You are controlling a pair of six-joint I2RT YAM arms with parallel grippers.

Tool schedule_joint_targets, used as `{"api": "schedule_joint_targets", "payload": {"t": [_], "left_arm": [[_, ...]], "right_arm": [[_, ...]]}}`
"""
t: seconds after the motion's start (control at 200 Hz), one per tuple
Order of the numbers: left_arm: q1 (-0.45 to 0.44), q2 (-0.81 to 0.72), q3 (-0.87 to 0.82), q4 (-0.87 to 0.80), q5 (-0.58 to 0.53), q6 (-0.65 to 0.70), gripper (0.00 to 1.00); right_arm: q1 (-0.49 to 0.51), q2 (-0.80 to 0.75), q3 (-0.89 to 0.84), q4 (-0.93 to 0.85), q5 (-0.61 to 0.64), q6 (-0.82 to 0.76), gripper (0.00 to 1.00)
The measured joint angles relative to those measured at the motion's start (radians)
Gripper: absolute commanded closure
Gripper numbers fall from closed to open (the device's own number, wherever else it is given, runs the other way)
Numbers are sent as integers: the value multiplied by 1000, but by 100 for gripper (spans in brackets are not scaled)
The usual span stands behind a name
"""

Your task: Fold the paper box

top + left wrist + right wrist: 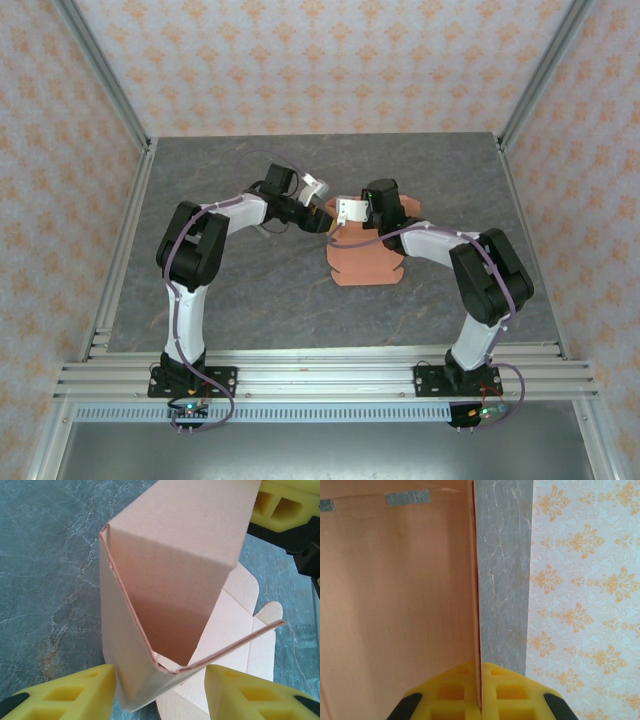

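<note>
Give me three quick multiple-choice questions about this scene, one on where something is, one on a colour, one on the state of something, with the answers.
1. Where on the table does the box sit?
A) far left corner
B) near the middle
C) far right corner

2. What colour is the box?
A) blue
B) white
C) salmon-orange

3. How is the right gripper?
A) wide open
B) shut on a wall of the box
C) shut on nothing

Answers:
1 B, the top view shows it lying mid-table.
2 C, every panel is salmon-orange.
3 B, its fingers meet with the thin card edge pinched between them.
</note>
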Motion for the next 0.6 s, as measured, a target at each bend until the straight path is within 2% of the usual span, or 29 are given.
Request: {"api": "schedule_joint_targets", "payload": {"t": [0.601], "left_arm": [[-20,0,-78,154,-26,-80,45]], "right_arm": [[3,0,-3,29,12,34,100]]}}
